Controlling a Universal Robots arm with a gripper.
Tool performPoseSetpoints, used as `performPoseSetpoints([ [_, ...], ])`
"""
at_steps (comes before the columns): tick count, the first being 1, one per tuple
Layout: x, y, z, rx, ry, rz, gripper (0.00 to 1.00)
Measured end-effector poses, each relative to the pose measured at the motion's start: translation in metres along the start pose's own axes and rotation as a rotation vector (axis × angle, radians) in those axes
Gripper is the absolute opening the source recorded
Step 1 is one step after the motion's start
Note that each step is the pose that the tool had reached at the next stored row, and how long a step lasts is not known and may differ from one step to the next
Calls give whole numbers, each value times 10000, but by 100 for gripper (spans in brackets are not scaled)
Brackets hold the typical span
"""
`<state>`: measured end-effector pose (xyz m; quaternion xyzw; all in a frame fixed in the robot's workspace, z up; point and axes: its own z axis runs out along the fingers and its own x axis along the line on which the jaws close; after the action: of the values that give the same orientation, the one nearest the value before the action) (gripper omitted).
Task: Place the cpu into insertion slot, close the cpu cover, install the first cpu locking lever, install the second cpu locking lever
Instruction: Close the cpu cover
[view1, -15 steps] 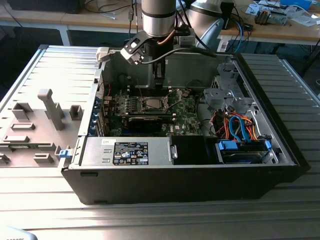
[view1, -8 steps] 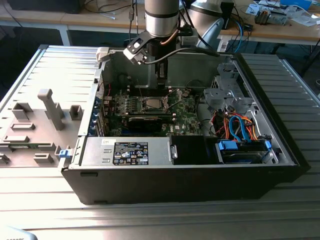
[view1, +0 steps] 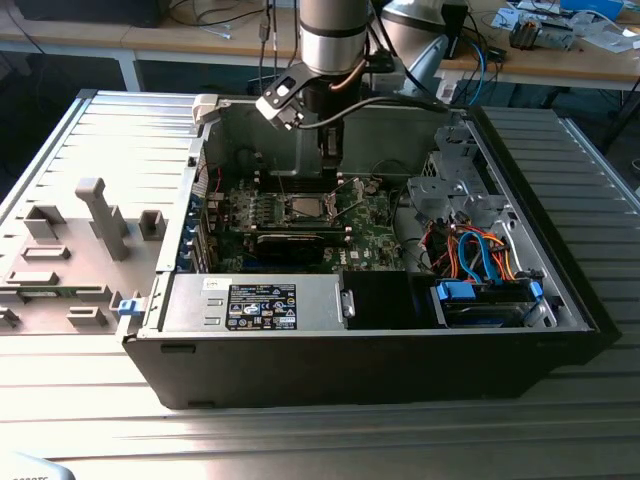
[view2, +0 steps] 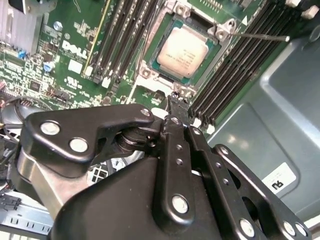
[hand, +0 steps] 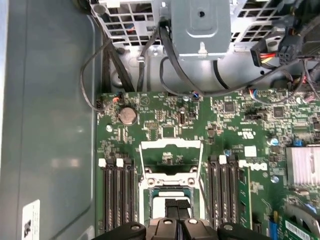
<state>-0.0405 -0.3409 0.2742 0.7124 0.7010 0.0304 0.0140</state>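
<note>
A: Exterior view, what have we got?
B: Open PC case (view1: 380, 340) lying on a slatted metal table (view1: 300, 440). The arm hangs over the motherboard (view1: 370, 235), with the gripper (view1: 330, 165) just above the cpu socket. The cpu (view1: 304, 208) shows as a pale square in the socket, mid-board. Power supply (view1: 255, 303) runs along the case wall nearest the camera. Blue drive caddy (view1: 485, 298) sits in the case corner on the exterior view's right. Grey fixture (view1: 70, 250) is on the table beside the case, on the exterior view's left.

A: Second wrist view. Gripper state?
B: Closed. The fingers (view2: 176, 135) are pressed together, tips meeting, and I can see nothing between them. The tips sit at the socket's edge, clear of the cpu (view2: 183, 50). The cpu is seated flat in the socket with its metal top fully exposed. Memory slots (view2: 125, 35) flank it on both sides. One locking lever (view2: 265, 36) stands free over the slots on one side, not hooked down.

A: First wrist view. Cover?
B: The cpu cover (hand: 171, 150) is open, tipped back off the socket toward the coin cell (hand: 127, 115). Green board is visible through its square opening. The gripper (hand: 176, 206) tips are over the socket, hiding much of the cpu. Heatsink (hand: 305, 165) is near the board's edge. Drive cage (hand: 200, 25) and cables lie beyond the board.
</note>
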Motion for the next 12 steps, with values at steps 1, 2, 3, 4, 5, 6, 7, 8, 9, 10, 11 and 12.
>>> performPoseSetpoints([
  [1, -1, 19, 1, 10, 68, 4, 11],
  [2, -2, 41, 2, 22, 158, 9, 11],
  [3, -6, 84, 5, 40, 227, 15, 11],
  [4, -7, 112, 7, 53, 228, 15, 11],
  [5, -8, 139, 9, 68, 228, 14, 11],
  [6, -8, 218, 14, 123, 227, 17, 11],
  [7, -7, 256, 16, 149, 227, 16, 11],
  [8, -7, 283, 18, 182, 227, 19, 11],
  [9, -6, 329, 21, 340, 213, 25, 11],
  [10, -5, 361, 23, 529, 195, 30, 11],
  [11, -5, 407, 26, 817, 175, 37, 11],
  [12, -4, 440, 28, 997, 152, 45, 11],
])
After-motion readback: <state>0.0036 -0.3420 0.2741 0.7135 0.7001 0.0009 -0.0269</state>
